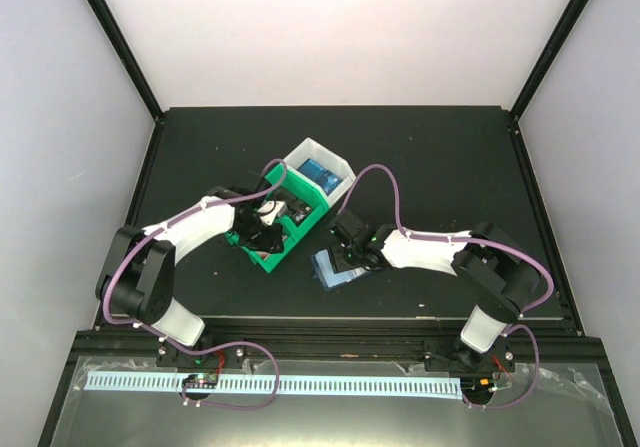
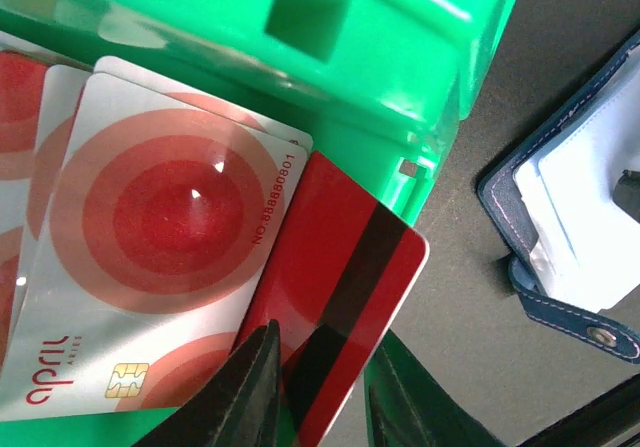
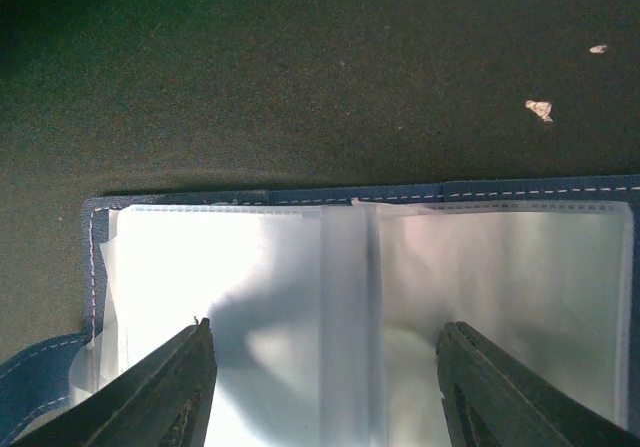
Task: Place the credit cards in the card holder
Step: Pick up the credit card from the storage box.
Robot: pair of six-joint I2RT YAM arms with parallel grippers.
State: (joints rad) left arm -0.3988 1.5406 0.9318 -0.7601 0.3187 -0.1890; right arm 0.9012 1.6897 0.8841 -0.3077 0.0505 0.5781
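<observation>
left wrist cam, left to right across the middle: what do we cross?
In order: red-and-white card → red card with black stripe → bare table → open card holder. The green bin spans the top, so it is left out.

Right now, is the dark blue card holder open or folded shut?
Open. The dark blue stitched card holder lies spread on the black table, both clear plastic sleeves facing up side by side.
</observation>
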